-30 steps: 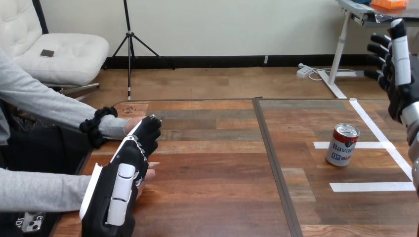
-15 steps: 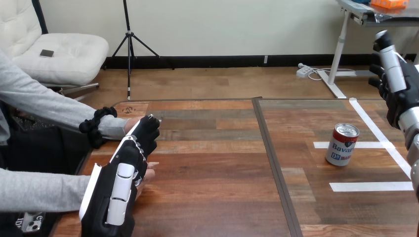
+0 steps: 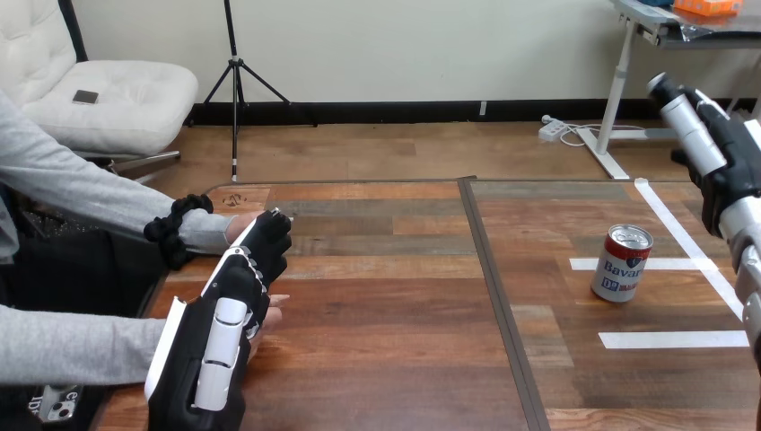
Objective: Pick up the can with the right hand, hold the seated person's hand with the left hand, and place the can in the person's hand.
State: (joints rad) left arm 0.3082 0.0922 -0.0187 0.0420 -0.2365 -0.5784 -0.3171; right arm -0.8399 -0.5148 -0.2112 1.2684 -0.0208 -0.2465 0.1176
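Wooden desk (image 3: 386, 359) w/ dark seam (image 3: 498, 296) running front-to-back near mid. White tape strips (image 3: 673, 339) on rt part: two crosswise, one long diagonal. Phone (image 3: 58, 406) off desk's left edge, bottom corner.

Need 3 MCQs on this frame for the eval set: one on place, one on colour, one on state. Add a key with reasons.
1. Where is the can?
A) in the person's hand
B) on the right half of the table, between white tape strips
C) at the table's left edge

2. What colour is the can's top band?
A) green
B) yellow
C) red

3. What state is the can in?
A) upright, untouched
B) lying on its side
C) gripped and lifted

Key: 1 B, it stands between the white tape strips. 2 C, red shows just under its rim. 3 A, the right robot hand hangs above and apart from it.
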